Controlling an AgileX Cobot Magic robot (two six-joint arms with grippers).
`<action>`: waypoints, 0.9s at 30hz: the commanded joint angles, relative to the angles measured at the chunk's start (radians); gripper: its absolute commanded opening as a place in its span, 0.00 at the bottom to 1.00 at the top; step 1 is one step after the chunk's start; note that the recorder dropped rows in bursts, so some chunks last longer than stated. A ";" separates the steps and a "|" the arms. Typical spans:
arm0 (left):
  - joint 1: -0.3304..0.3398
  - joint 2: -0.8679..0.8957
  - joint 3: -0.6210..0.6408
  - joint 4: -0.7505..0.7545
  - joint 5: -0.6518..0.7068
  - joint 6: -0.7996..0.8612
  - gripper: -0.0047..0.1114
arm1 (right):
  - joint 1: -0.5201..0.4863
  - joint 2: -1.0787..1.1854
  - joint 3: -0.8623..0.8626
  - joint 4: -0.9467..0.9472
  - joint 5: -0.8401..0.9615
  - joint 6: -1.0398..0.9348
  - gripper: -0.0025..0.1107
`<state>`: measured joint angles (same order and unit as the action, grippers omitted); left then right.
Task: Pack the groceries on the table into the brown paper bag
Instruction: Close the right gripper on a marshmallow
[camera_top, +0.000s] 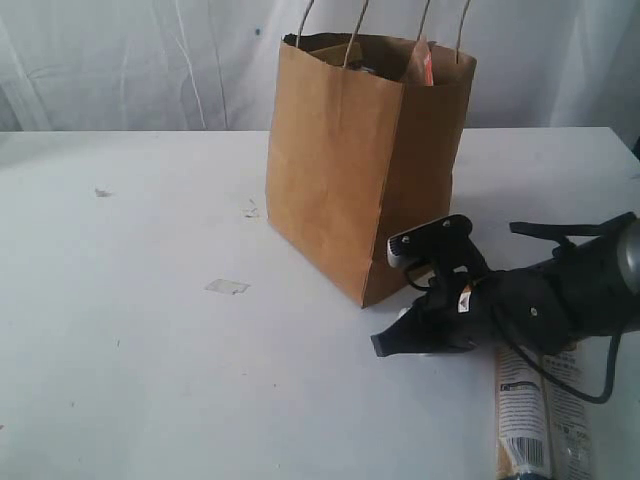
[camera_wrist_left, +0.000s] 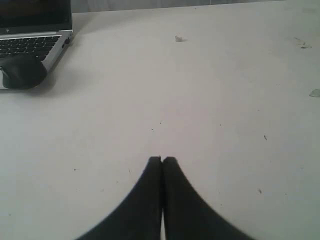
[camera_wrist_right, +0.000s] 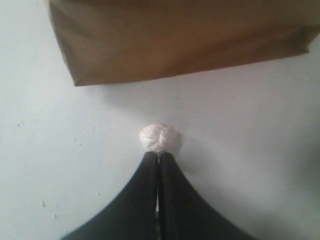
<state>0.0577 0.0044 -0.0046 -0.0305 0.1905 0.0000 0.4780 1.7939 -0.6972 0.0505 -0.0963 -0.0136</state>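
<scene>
1. The brown paper bag (camera_top: 340, 170) stands on the worktop (camera_top: 130, 350), hiding all but an orange-edged pouch (camera_top: 424, 62).
2. Right of the bag, the long beige packet (camera_top: 525, 410) is cut off.
3. Only the wrist views show the claws' state: the right claw (camera_wrist_right: 159, 156) is clenched with a white wad (camera_wrist_right: 158, 137) at its tips, perhaps pinched; the left claw (camera_wrist_left: 161, 160) is clenched and empty.

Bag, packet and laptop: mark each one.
Bag (camera_top: 330, 170), exterior view, front face.
Packet (camera_top: 525, 430), exterior view, printed face.
Laptop (camera_wrist_left: 35, 45), left wrist view, keyboard.

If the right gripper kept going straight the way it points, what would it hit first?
The small white lump right at the right gripper's shut tips; whether it already touches is unclear. Beyond it, probably the paper bag's base.
</scene>
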 joint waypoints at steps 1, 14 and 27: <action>0.000 -0.004 0.005 -0.006 -0.004 0.000 0.04 | 0.000 -0.031 -0.003 0.002 0.024 0.036 0.02; 0.000 -0.004 0.005 -0.006 -0.004 0.000 0.04 | 0.000 -0.035 -0.037 0.002 -0.026 0.041 0.39; 0.000 -0.004 0.005 -0.006 -0.004 0.000 0.04 | 0.000 0.052 -0.073 0.002 0.051 0.041 0.03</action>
<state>0.0577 0.0044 -0.0046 -0.0305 0.1905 0.0000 0.4780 1.8444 -0.7680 0.0505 -0.0784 0.0231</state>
